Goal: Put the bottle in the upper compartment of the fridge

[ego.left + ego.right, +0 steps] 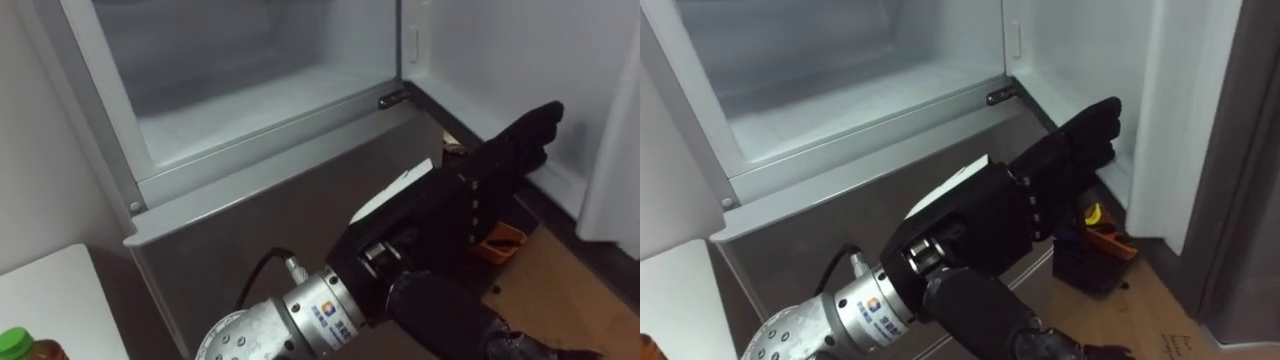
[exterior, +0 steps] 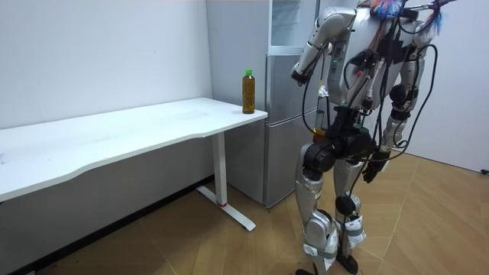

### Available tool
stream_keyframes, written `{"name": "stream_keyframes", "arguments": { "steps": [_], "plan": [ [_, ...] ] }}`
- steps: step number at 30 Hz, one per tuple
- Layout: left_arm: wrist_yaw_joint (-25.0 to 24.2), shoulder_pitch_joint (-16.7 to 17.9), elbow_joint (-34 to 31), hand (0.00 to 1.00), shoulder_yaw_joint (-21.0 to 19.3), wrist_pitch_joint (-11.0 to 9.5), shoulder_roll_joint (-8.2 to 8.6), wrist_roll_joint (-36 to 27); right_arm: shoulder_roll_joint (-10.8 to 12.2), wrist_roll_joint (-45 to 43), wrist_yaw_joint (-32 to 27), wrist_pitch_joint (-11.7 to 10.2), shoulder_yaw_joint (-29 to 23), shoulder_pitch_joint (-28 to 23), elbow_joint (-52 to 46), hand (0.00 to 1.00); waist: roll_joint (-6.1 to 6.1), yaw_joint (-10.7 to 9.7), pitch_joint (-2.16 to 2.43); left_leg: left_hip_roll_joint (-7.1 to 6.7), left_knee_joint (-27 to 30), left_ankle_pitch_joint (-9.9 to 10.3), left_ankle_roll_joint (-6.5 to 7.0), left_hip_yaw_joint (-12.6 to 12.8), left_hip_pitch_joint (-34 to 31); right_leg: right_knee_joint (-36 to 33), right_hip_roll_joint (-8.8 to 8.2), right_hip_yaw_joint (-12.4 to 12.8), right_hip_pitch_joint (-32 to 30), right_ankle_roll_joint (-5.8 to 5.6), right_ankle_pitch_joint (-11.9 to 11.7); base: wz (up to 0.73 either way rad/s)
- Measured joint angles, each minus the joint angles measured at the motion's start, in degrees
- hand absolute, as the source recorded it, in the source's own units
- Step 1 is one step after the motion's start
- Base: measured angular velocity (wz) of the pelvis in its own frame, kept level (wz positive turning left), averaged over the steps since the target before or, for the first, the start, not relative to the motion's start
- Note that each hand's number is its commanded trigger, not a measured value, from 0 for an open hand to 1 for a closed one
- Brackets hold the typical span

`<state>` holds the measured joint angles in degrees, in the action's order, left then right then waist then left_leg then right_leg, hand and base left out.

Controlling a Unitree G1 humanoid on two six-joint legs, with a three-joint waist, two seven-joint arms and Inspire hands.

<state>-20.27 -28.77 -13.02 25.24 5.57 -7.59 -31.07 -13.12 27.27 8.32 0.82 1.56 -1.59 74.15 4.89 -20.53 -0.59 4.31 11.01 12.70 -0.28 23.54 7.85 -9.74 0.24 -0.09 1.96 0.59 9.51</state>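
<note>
Bottle [image 1: 24,346] noted at the lower left corner of the left eye view: green cap, amber contents, upright on the white counter [image 1: 52,290]. In the room view I see it on the counter's end nearest the fridge [image 2: 283,130], in neither hand.

Left hand [image 1: 482,178]: at centre right of the eye view, its forearm coming in from the lower left. Fingers [image 1: 530,130] straight and pressed together, holding nothing, pointing to the upper right of the frame. The fingertips lie over the inner face of the open door [image 1: 610,120]; I cannot tell whether they touch it.

Right hand [image 2: 374,166]: hangs low beside the robot's hip in the room view. It is too small there for me to read its fingers.

Behind the left hand is the grey lower door [image 1: 250,235], closed. At the right centre of the frame, a black box [image 1: 497,243] with orange on it sits on the wooden floor [image 1: 570,280], close to the fridge's foot.

Farther up the frame the upper compartment [image 1: 250,105] stands open, with a pale interior and a bare white bottom.

In the room view the robot stands upright in front of the fridge, with the counter's end on the room view's left.
</note>
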Motion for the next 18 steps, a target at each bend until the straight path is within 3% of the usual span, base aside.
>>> {"name": "stream_keyframes", "arguments": {
  "steps": [18],
  "plan": [
    [-0.6,-1.0,0.0,0.00,1.0,0.0,0.01,-0.8,-0.6,0.0,0.7,0.5,0.0,-0.2,-0.4,0.00,0.43,0.0,0.01,0.22,0.4,-0.1,-0.19,-0.2,-1.1,0.0,0.11,-0.1,-0.9,0.32,-0.1,0.00]
  ]
}}
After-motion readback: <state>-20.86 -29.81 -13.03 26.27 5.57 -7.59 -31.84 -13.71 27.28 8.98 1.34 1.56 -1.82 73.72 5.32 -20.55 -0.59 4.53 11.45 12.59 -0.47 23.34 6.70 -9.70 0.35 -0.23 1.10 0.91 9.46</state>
